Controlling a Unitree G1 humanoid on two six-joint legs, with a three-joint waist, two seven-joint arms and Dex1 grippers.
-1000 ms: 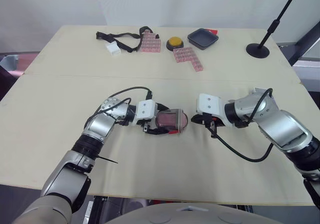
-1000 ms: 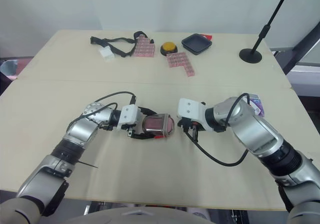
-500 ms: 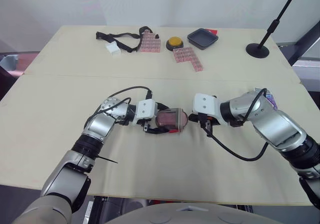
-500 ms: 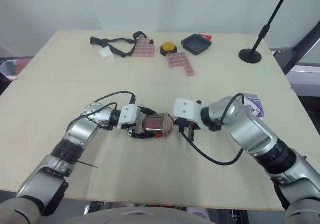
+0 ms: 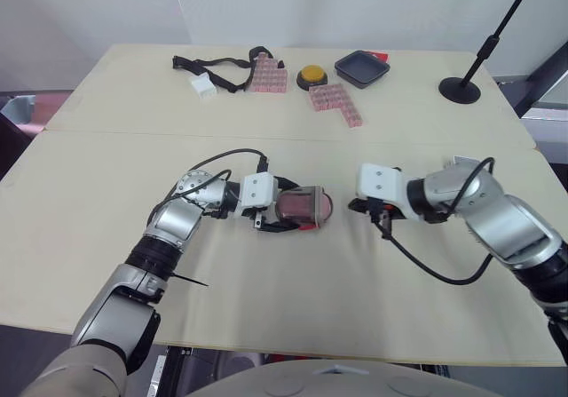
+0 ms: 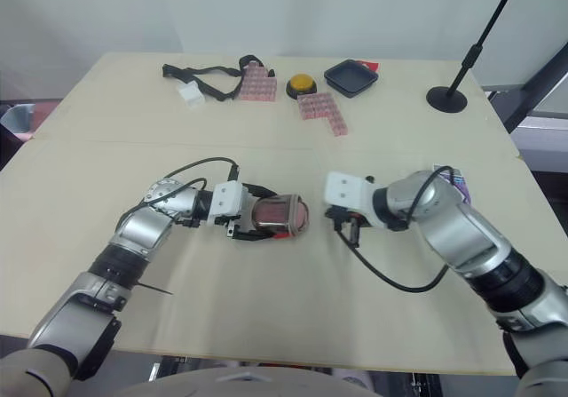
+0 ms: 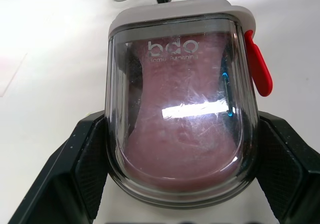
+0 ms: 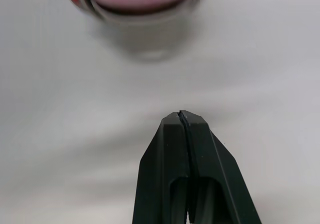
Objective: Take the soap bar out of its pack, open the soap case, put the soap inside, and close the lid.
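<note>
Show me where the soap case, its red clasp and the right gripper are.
soap case (image 7: 180,108): left wrist view, middle of the clear lid.
red clasp (image 7: 259,66): left wrist view, middle of the red tab.
right gripper (image 8: 182,115): right wrist view, where the two shut fingertips meet.

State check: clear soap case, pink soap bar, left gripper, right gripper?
Clear plastic soap case with red latch: lid closed, gripped at both sides.
Pink soap bar: inside the case.
Left gripper: shut on the case.
Right gripper: shut, empty, apart from the case.
</note>
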